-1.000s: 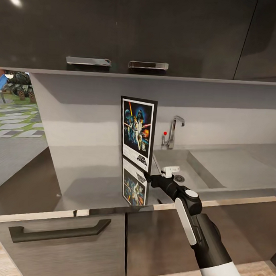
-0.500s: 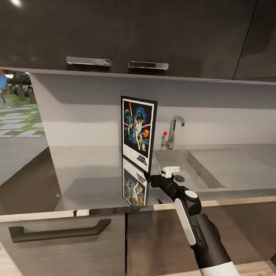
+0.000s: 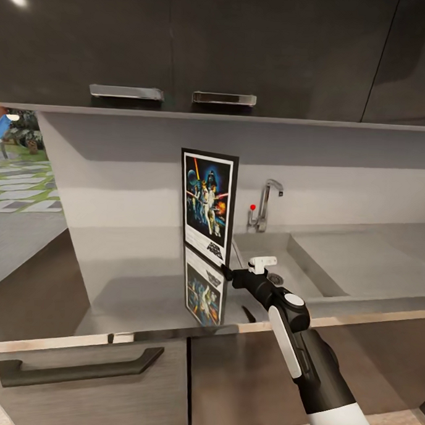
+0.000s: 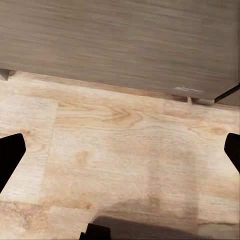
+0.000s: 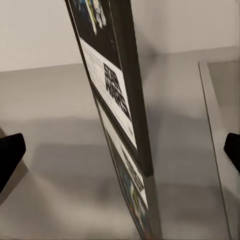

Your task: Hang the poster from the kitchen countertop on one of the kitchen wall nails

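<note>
One Star Wars poster [image 3: 207, 205] upright on glossy desk [image 3: 135, 283], left of sink [image 3: 297, 265] w/ tap [image 3: 265, 202]. R gripper [image 3: 227, 274] at its lower right edge, jaws spread. Step: grasp approach. Next: close on frame, lift.

"STAR WARS" — black lettering on the white title strip of the poster [image 5: 112, 87] — nothing else legible.

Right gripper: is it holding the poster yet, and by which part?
Nothing is held. The right gripper is open beside the poster's lower edge, its fingertips spread wide apart and not touching it.
</note>
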Motion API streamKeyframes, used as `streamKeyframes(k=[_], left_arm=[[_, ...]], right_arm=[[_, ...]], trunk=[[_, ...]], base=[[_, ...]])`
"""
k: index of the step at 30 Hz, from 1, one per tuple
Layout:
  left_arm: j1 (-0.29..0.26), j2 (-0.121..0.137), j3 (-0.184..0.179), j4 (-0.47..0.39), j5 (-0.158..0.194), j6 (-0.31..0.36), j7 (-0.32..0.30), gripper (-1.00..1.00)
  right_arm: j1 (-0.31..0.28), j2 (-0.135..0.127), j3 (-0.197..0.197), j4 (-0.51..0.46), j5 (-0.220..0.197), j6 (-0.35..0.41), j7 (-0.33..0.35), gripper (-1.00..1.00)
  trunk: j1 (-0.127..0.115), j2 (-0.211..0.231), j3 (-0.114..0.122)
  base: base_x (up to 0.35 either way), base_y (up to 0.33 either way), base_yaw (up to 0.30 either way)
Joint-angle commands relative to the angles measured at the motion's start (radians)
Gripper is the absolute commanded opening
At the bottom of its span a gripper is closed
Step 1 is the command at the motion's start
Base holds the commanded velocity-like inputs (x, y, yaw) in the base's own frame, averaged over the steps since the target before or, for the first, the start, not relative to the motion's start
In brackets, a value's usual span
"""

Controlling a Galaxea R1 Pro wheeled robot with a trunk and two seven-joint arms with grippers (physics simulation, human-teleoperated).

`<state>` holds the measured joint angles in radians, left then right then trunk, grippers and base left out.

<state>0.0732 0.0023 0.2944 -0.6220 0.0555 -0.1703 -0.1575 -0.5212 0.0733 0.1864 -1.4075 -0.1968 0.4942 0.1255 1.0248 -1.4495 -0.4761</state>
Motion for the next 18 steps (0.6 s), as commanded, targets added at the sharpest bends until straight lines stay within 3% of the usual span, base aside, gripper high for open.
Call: streamKeyframes(k=[1,18], left_arm=[[0.000,0.000,0.003,-0.001,0.006,0.000,-0.008,1.00],[0.000,0.000,0.003,-0.001,0.006,0.000,-0.008,1.00]], right_arm=[[-0.001,0.000,-0.001,-0.001,-0.003,0.005,0.002,1.00],[0.000,0.000,-0.001,0.001,-0.003,0.003,0.002,1.00]], trunk=[[0.000,-0.001,-0.001],[0.000,-0.001,-0.001]], base=[[0.049,-0.022,0.000],[0.096,-0.003,0.000]])
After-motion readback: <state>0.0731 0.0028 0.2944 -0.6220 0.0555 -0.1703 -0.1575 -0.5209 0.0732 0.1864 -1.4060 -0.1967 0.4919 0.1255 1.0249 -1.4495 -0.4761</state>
